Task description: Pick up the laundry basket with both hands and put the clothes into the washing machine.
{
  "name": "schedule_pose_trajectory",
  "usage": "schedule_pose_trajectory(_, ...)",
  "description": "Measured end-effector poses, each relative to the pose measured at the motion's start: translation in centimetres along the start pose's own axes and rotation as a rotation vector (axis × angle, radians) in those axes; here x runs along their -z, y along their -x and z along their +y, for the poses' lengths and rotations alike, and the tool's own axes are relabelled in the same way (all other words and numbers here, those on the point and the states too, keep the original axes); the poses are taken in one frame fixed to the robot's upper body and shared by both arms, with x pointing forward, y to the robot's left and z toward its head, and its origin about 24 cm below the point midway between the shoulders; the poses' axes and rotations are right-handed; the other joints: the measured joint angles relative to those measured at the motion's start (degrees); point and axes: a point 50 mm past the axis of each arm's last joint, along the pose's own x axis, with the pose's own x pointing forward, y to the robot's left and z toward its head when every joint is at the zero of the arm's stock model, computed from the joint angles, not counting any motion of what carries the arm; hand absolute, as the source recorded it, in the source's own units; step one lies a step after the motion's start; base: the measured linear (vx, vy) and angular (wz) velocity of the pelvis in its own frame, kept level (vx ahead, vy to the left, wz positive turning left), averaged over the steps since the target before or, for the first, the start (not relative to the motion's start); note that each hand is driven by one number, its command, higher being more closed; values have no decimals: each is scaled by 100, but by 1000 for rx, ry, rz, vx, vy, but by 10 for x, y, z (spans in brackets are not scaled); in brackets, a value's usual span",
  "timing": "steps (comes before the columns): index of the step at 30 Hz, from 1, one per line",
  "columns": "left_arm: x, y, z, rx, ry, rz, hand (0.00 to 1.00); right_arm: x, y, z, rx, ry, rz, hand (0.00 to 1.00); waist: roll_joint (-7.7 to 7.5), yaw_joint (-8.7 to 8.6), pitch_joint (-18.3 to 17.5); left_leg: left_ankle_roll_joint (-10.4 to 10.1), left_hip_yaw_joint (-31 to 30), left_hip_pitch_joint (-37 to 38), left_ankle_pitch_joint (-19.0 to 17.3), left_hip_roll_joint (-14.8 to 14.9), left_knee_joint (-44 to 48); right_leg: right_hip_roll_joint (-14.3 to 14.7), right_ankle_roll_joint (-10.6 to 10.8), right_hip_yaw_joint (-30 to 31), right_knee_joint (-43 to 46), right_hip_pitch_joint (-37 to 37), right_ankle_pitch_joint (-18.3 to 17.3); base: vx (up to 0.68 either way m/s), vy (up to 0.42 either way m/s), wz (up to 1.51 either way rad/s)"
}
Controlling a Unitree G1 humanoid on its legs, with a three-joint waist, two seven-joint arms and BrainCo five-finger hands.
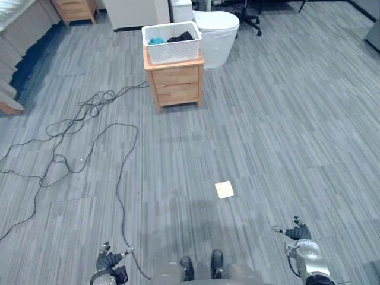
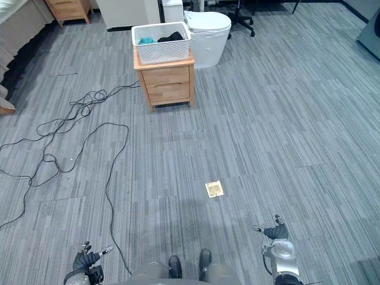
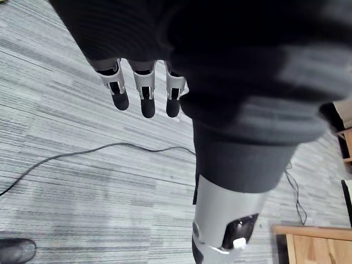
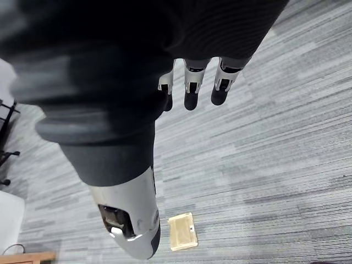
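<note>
white laundry basket was shown on the wooden nightstand, well apart from released left hand and released right hand; squared approach was advised.

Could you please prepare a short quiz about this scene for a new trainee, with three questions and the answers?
1. True or false: the left hand and the right hand already hold the white lattice plastic laundry basket.
2. Which clothes lie in the basket? A) red and yellow B) teal and black C) none
3. What does the basket stand on?

Key:
1. False. Both hands hang low with open fingers, empty and far from the basket.
2. B
3. The small wooden two-drawer cabinet.
</note>
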Motion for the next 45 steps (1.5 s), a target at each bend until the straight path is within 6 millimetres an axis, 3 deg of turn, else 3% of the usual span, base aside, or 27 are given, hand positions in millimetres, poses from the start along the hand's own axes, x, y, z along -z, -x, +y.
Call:
schedule_pose_trajectory(5,-12,-5,2,7,-30,-32,0,2,1,7,-23,-23,13,0,-67,-76,225,-2,-477,605,-270,35,-107,-220,43,-324,-203,-755,-128,381,12,41)
schedule_pose_trajectory(9,-16,-7,-6,26,-26,-40,0,-2,0,5,-19,-22,1,0,-169,-182,392,-472,-871,1483,-149,115,-770,-133,-17,-410,-2168,-1095,1135,567,-120,63)
schedule_pose_trajectory(10,-12,-6,-7,30,-32,-28,0,3,1,2,-12,-17,12,0,-236,-265,343,-664,-1100,1655,-256,150,-725,-162,-270,-299,-1859,-1212,1649,825,-252,75)
schedule_pose_trajectory(11,-7,-5,-16,52,-26,-7,0,5,2,2,-10,-22,17,0,-47,-280,342,-906,-1202,1643,-198,361,-226,-120,-588,-418,-1040,-1316,1319,821,-263,60)
schedule_pose_trajectory(12,-5,-4,-18,57,-18,-1,0,4,2,5,-20,-30,16,0,3,-280,341,-1143,-1209,1462,-58,469,275,-94,-635,-466,-857,-1281,1074,658,-237,32)
schedule_pose_trajectory(13,-4,-3,-23,62,-2,4,0,5,3,9,-31,-40,18,0,86,-285,380,-1439,-1186,1113,350,659,1279,-14,-685,-542,-773,-1070,804,700,-269,18)
schedule_pose_trajectory(14,1,0,-27,69,13,17,0,5,4,15,-43,-52,17,0,229,-220,414,-1470,-1154,495,1064,1054,2871,211,-774,-618,-908,-582,579,710,-278,9)
schedule_pose_trajectory(16,0,0,-28,64,33,20,0,2,8,28,-68,-90,1,0,228,-89,448,-1177,-790,-299,862,1562,4631,511,-892,-615,-1274,195,477,676,-234,-18)
schedule_pose_trajectory(18,-6,1,-32,73,40,-7,0,-2,10,34,-79,-137,-13,0,90,65,496,-918,-420,-934,704,1614,4974,539,-911,-537,-1600,865,464,697,-176,-14)
schedule_pose_trajectory(20,-13,2,-35,82,54,-40,0,-8,12,35,-74,-154,-42,0,34,219,506,-686,-39,-1724,563,1503,4057,563,-835,-444,-2297,1696,336,543,-84,-6)
schedule_pose_trajectory(23,-19,1,-36,83,63,-62,0,-12,11,32,-61,-154,-55,0,42,372,514,-789,5,-2159,666,1221,1956,567,-711,-421,-2788,2233,152,506,28,-10)
schedule_pose_trajectory(25,-16,2,-36,80,68,-53,0,-12,11,31,-55,-152,-59,0,31,429,503,-1081,-217,-2264,1042,1005,105,538,-464,-322,-2880,2622,-169,496,145,-15)
schedule_pose_trajectory(26,-14,3,-38,81,71,-46,0,-9,12,29,-48,-150,-51,0,18,478,497,-1095,-215,-2254,1058,1014,-176,536,-368,-274,-2869,2675,-269,508,224,-40)
schedule_pose_trajectory(27,-12,3,-37,80,67,-38,0,0,14,31,-40,-148,-19,0,-116,600,394,-896,-145,-2208,1604,954,-145,333,-232,-217,-2811,2802,-550,551,261,-44)
schedule_pose_trajectory(28,-9,5,-37,82,61,-29,0,11,18,32,-38,-153,11,0,-375,644,220,-723,-10,-2202,1782,747,-43,46,-44,-133,-2560,2776,-682,604,261,-36)
schedule_pose_trajectory(29,-9,5,-39,90,59,-29,0,12,18,32,-37,-158,16,0,-421,640,204,-669,0,-2158,1797,680,56,-67,-1,-102,-2122,2660,-689,671,274,-19)
schedule_pose_trajectory(30,-9,6,-45,113,38,-27,0,14,20,35,-37,-176,26,0,-456,616,219,-349,22,-1973,1713,584,265,-314,176,-40,-730,2188,-523,670,290,-13)
schedule_pose_trajectory(31,-8,6,-46,125,16,-23,0,18,22,41,-49,-183,40,0,-540,564,234,-81,56,-1681,1441,438,475,-625,286,53,849,1632,192,644,301,-5)
schedule_pose_trajectory(33,-11,4,-46,135,-11,-29,0,22,26,52,-81,-176,58,0,-608,378,231,37,109,-1094,1033,285,542,-1049,196,43,2506,1040,854,725,286,11)
schedule_pose_trajectory(35,-13,3,-45,124,-18,-35,0,18,27,60,-115,-144,41,0,-428,316,289,52,157,-447,797,343,362,-1125,-90,-156,2988,510,669,518,178,-11)
schedule_pose_trajectory(37,-20,0,-42,111,-21,-57,0,13,28,66,-135,-143,25,0,-415,245,296,21,175,100,688,330,-28,-1037,-31,-479,2499,-7,429,503,102,2)
schedule_pose_trajectory(40,-22,-4,-37,96,-29,-53,0,10,25,66,-134,-141,18,0,-451,146,301,1,101,613,685,239,-410,-660,112,-826,502,-189,352,514,19,22)
schedule_pose_trajectory(41,-21,-5,-37,94,-33,-43,0,15,25,64,-129,-132,38,0,-500,108,272,-141,-27,791,627,130,-454,-362,46,-862,-1148,13,674,485,-10,40)
schedule_pose_trajectory(42,-20,-5,-36,91,-36,-40,0,18,25,64,-128,-130,49,0,-564,92,248,-210,-93,853,587,48,-448,-265,-18,-832,-1708,81,1019,593,-71,60)
schedule_pose_trajectory(43,-19,-6,-32,82,-58,-34,0,26,28,62,-124,-125,71,0,-778,62,155,-390,-290,948,472,-186,-414,-198,-577,-653,-2251,152,1759,466,-69,45)
schedule_pose_trajectory(44,-11,-3,-41,97,-42,-8,0,28,25,53,-103,-119,78,0,-530,68,113,-540,-438,1014,353,-21,-263,-137,-759,-720,-2037,219,1591,550,-76,40)
schedule_pose_trajectory(45,-8,-2,-42,100,-43,-2,0,27,26,53,-101,-125,73,0,-470,59,74,-611,-469,958,347,35,-55,-123,-709,-751,-2039,261,1435,422,-57,26)
